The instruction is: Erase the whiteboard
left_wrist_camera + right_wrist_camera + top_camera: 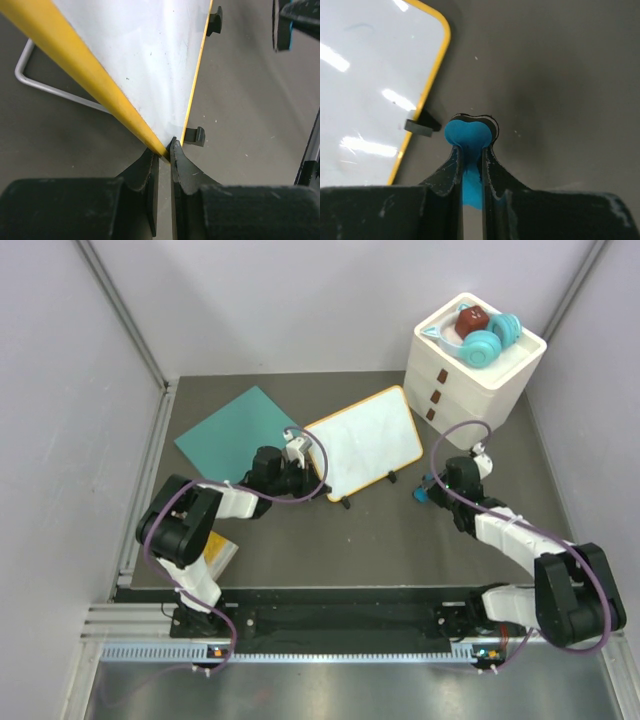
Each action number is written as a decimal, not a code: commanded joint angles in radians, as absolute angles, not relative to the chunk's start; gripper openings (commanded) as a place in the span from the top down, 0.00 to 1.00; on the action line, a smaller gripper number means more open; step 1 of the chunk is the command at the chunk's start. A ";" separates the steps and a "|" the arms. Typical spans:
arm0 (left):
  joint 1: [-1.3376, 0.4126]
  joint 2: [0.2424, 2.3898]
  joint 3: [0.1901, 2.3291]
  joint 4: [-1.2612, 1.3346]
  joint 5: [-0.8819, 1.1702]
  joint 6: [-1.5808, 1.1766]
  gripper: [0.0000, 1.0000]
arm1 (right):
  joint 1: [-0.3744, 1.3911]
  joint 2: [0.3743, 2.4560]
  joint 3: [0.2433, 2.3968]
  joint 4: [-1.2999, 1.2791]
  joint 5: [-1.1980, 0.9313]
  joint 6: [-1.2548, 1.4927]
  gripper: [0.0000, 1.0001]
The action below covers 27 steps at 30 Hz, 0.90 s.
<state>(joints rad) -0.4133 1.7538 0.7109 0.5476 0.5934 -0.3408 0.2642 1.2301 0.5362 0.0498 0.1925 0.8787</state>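
Observation:
The whiteboard (365, 440), glossy white with a yellow frame and black feet, sits tilted mid-table; I see no red marks on it. My left gripper (310, 478) is shut on its near left corner; in the left wrist view the gripper (165, 150) pinches the yellow frame of the board (145, 60). My right gripper (428, 490) is just right of the board, shut on a blue eraser (422, 496). In the right wrist view the gripper (471, 147) holds the eraser (470, 132) over the dark tabletop beside the board's corner (365, 90).
A teal square sheet (235, 430) lies left of the board. A white drawer unit (470, 365) with teal and brown items on top stands at the back right. A yellow object (220, 552) lies by the left arm. A wire stand (50, 87) shows behind the board.

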 commanded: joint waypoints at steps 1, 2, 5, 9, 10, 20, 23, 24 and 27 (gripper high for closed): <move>-0.419 1.775 0.680 0.379 0.431 -0.222 1.00 | 0.258 1.203 0.505 0.031 0.152 0.907 1.00; -0.420 1.772 0.678 0.377 0.426 -0.222 1.00 | 0.258 1.204 0.499 0.031 0.152 0.905 1.00; -0.423 1.772 0.678 0.371 0.410 -0.230 1.00 | 0.258 1.209 0.474 0.032 0.138 0.905 0.97; -0.423 1.766 0.677 0.357 0.388 -0.247 1.00 | 0.258 1.227 0.457 0.055 0.091 0.904 0.66; -0.423 1.763 0.673 0.356 0.385 -0.255 1.00 | 0.258 1.232 0.454 0.061 0.084 0.904 0.65; -0.425 1.720 0.663 0.288 0.305 -0.301 0.99 | 0.258 1.220 0.428 0.043 0.094 0.922 0.29; -0.425 1.691 0.658 0.256 0.287 -0.290 0.94 | 0.258 1.201 0.429 0.038 0.101 0.923 0.25; -0.425 1.684 0.654 0.252 0.285 -0.288 0.92 | 0.258 1.201 0.431 0.038 0.101 0.923 0.24; -0.425 1.671 0.647 0.241 0.278 -0.278 0.79 | 0.258 1.200 0.437 0.043 0.100 0.925 0.23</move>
